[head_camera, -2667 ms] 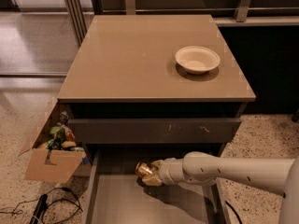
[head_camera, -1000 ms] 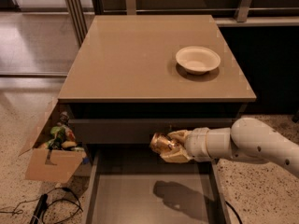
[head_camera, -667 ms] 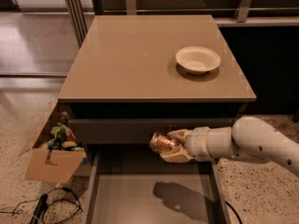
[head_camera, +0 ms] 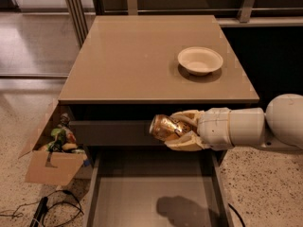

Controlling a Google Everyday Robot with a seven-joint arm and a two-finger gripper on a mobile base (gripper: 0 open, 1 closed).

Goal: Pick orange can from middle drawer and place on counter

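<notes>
Can clamped in the gripper fingers, just below the counter front edge — mid-carry; next, raise it above that edge.

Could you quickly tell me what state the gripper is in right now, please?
Gripper: shut on the orange can, held above the open middle drawer, below counter level.

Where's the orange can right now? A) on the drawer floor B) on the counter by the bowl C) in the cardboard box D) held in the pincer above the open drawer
D: the pincer grips the orange can on its side above the open middle drawer, below the edge of the counter.
</notes>
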